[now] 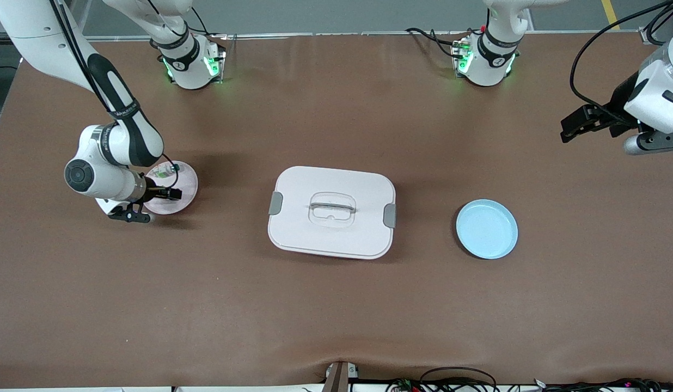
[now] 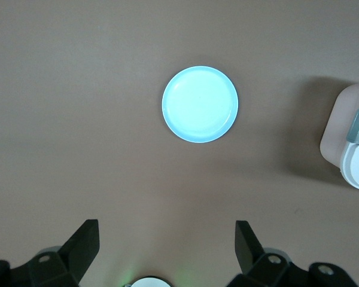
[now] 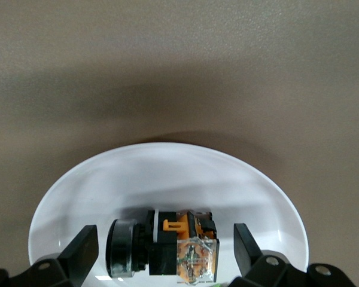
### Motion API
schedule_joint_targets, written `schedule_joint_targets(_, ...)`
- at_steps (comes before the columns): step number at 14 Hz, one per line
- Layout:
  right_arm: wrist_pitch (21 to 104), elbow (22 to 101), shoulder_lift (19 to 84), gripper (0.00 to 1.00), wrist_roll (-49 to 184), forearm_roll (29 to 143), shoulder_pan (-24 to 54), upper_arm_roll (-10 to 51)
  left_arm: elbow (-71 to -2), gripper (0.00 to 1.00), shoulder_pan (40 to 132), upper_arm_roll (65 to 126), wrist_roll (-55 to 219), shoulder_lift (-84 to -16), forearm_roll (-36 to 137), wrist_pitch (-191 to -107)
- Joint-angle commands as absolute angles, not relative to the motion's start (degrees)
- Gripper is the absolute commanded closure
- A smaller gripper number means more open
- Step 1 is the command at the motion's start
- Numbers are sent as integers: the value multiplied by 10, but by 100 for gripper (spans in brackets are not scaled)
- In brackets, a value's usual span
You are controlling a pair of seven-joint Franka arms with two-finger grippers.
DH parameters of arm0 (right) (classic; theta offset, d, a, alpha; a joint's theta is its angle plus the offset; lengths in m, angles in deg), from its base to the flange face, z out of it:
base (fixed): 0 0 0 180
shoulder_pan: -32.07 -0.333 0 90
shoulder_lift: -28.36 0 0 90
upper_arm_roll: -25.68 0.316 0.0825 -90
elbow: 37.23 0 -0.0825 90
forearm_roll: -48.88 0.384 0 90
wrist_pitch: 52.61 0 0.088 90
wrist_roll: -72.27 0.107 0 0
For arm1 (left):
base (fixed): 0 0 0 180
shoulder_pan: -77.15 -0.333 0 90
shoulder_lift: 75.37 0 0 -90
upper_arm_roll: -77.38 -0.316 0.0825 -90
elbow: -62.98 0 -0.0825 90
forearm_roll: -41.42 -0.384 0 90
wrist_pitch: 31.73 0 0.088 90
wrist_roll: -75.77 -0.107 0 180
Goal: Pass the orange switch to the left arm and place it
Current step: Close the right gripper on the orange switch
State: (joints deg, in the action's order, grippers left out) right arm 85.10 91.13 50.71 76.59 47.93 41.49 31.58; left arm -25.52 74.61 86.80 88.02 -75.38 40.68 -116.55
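**Orange switch between spread fingers**

Orange switch (image 3: 161, 250) lay on its side in a white plate (image 3: 167, 173) toward the right arm's end of the surface. The right claw (image 3: 161, 251) hung low, wide open, fingers flanking the switch without touching. The left claw (image 2: 167, 245) waited open above bare surface, blue plate (image 1: 487, 228) at its 12 o'clock. The box (image 1: 332, 211) sat between plates.

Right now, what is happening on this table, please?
The right gripper is low over the pale plate at the right arm's end of the table, its fingers open on either side of the orange switch, not yet closed on it. The white box sits shut in the middle. The left gripper waits open, up in the air above bare table, to one side of the empty blue plate.
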Motion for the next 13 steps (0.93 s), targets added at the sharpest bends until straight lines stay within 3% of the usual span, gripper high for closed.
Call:
schedule_joint_targets(1,858,913,511,9,770,472,418,318,-247,0,746,870,877,-752,407,-1156)
schedule_joint_targets(6,864,914,513,43,769,473,419,319,-247,0,746,870,877,-752,407,-1155)
schedule_joint_targets(8,863,914,512,68,768,473,419,319,-247,0,746,870,877,-752,407,-1156)
schedule_joint_targets(13,793,888,495,70,768,474,418,320,-248,0,746,870,875,-752,407,-1155)
